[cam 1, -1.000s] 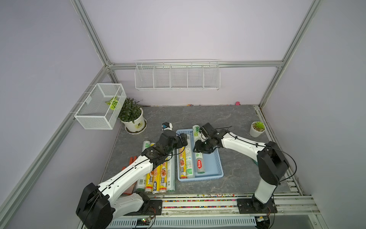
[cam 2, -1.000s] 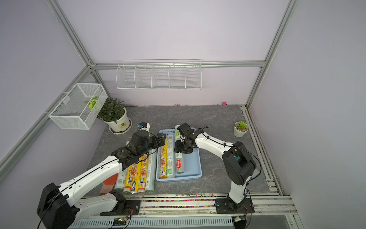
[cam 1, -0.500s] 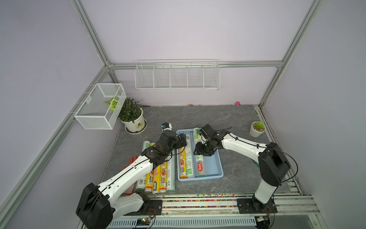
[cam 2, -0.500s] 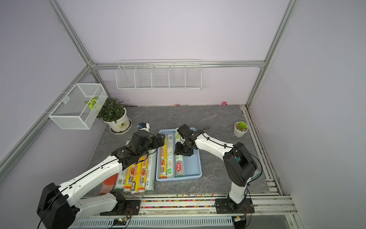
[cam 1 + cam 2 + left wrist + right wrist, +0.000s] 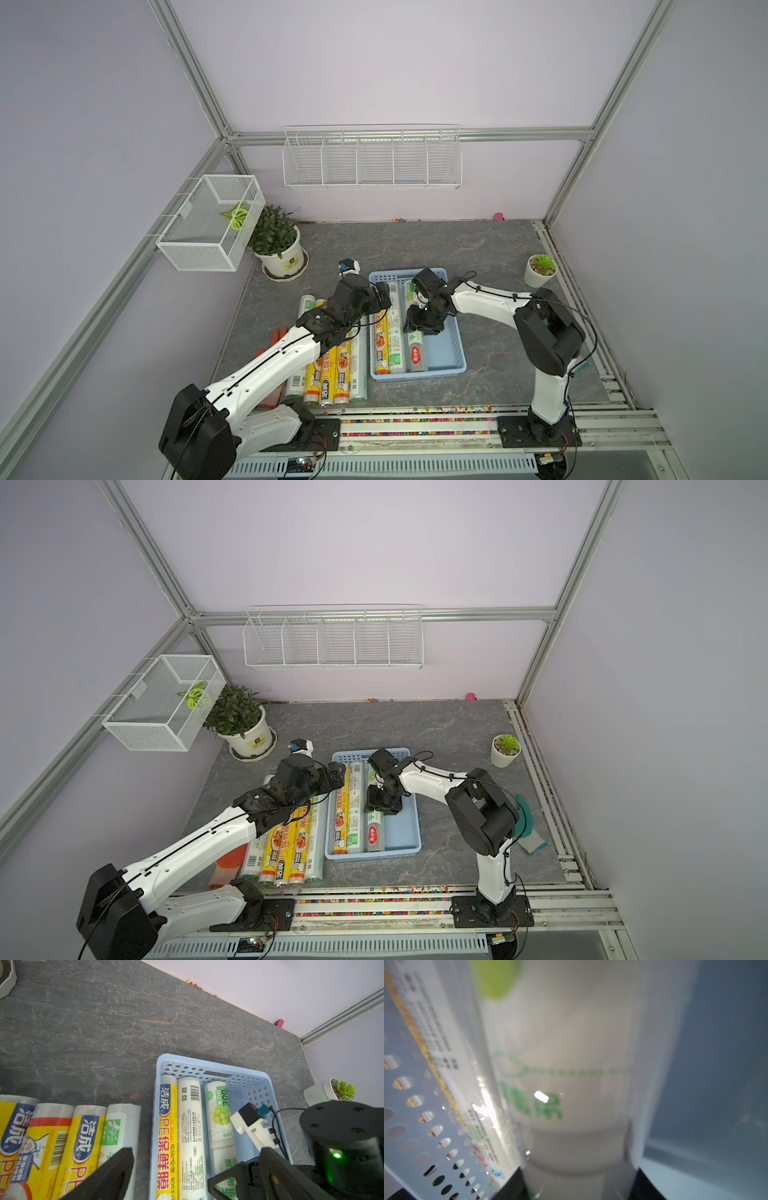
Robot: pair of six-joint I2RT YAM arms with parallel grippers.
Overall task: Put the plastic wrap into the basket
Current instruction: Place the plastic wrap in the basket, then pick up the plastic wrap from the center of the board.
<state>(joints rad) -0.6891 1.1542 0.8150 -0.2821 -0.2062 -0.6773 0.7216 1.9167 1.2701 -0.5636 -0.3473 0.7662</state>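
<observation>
My right gripper point(image 5: 424, 322) straddles the clear-white, green-printed plastic wrap roll point(image 5: 417, 351) lying lengthwise in the shallow light-blue perforated plastic basket point(image 5: 444, 353), clamped or released I cannot tell, while my wide-open left gripper point(image 5: 379, 298) hangs nearer the yellow rolls point(image 5: 332, 368) lying parallel just left of that basket

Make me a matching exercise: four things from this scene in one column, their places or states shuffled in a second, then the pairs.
1. light-blue perforated plastic basket
2. small white pot with a green succulent
3. white wire mesh box
4. left gripper

A. jaws wide open, holding nothing
B. hangs on the side frame at the left
C. holds three rolls of plastic wrap
D. stands on the grey table, at its right side

Pairs: 1-C, 2-D, 3-B, 4-A
</observation>
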